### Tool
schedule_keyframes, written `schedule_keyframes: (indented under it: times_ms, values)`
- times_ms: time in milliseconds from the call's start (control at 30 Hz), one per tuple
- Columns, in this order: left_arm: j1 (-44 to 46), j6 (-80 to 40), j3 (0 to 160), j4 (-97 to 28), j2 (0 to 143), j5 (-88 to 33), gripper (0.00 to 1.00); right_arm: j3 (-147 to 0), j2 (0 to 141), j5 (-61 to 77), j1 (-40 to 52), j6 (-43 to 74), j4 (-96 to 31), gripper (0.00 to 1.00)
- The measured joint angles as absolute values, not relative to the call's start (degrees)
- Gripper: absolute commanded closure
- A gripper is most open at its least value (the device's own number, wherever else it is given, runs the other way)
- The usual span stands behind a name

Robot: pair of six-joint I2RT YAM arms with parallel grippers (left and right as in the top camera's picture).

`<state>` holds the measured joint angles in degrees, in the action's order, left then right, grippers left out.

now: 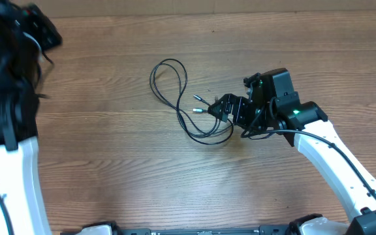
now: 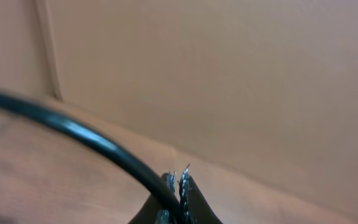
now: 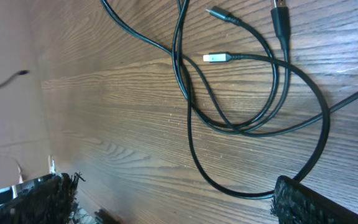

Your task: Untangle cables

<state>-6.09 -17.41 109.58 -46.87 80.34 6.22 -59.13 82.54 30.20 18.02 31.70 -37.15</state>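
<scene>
**Cables [image 1: 187,108] in a loose tangle at mid-table, right jaws wide over them**

From overhead I see thin black cords looping across each other near the middle of the wood-grain table [image 1: 109,176]. One long loop reaches toward the far left of the tangle, and the rest crosses just left of the right gripper [image 1: 219,108]. Through the right wrist camera the cords [image 3: 253,124] overlap in several places. Three plugs show at the far edge of that view: two slim silver-tipped ones [image 3: 216,58] and a thicker black one [image 3: 280,22]. I cannot read any brand or marking on them, as they are too small.

The right gripper [image 3: 179,199] has its fingers [image 3: 319,202] spread far apart. It holds nothing, and one cord's bend runs up to the right-hand finger. A green light [image 1: 297,113] glows on that wrist.

The left gripper [image 2: 178,185] has its tips pressed together with a black cable held between them. The cable arcs across its view. Behind it I see a plain tan wall [image 2: 241,74] meeting the table's far edge.

The table top is brown with a clear, streaky grain.
</scene>
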Motion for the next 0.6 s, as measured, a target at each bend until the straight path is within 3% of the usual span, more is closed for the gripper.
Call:
schedule_keyframes:
  times_ms: [333,433,600]
  values:
    - [-17.4,-15.7,109.7,-21.1,101.3,1.5,0.91,-59.1,82.6,29.5,18.0,31.7,-37.1,0.0]
    - [-21.5,-20.0,109.7,-12.0,109.0,-2.9,0.92,-59.1,82.6,29.5,18.0,31.7,-37.1,0.0]
    - [-26.5,-27.5,109.7,-7.5,120.0,-5.4,0.92,-59.1,82.6,29.5,18.0,31.7,-37.1,0.0]
